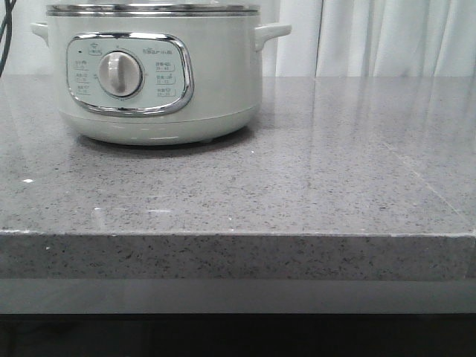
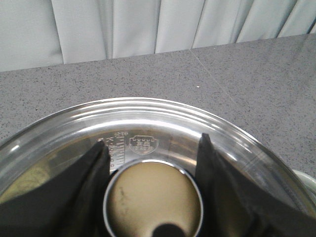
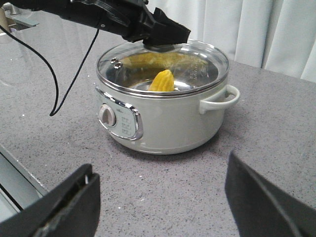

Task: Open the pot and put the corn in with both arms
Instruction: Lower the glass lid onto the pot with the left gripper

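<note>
Front view shows only the pale grey-green round cooker pot, upper left. Right wrist view alone reveals the yellow corn cob inside under the glass lid, the left gripper clamped on the lid knob; the right gripper spread, empty.

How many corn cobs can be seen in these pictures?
1. The bright yellow corn cob stands inside the pale grey-green round electric pot, under its glass lid. Others may be hidden below the rim.

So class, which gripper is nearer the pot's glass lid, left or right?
Left. The left gripper is at the glass lid's knob; the right gripper hangs open, well clear of the pot.
</note>
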